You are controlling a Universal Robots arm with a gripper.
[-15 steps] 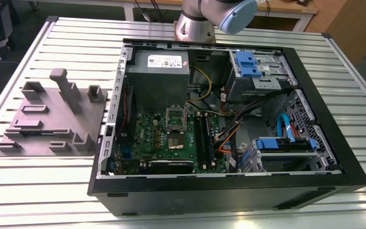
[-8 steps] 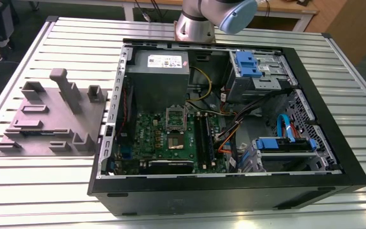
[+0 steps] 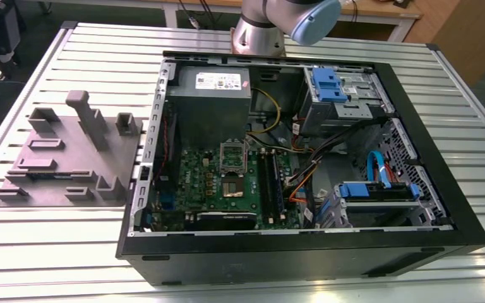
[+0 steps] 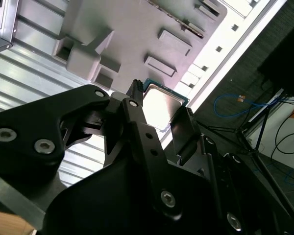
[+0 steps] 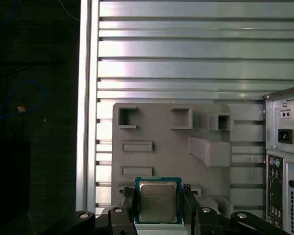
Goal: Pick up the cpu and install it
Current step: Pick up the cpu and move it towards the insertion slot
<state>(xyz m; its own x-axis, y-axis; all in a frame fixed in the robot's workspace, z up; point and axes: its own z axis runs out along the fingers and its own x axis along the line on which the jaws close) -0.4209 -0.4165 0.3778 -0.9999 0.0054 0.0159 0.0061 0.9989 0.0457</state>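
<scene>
The hand [image 5: 159, 195] pinches the cpu [image 5: 158, 204] by opposite edges over the grey fixture plate [image 5: 161, 125]; the chip's faint print is unreadable.

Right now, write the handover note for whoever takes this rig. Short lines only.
Pincer: shut on the cpu, gripping two opposite edges, as seen in both wrist views.
Cpu: held in the air over the grey holder plate, which lies on the slatted table beside the open computer case.
Done: the pick-up.
Left: the install. The cpu is not yet on the green motherboard inside the case.
</scene>
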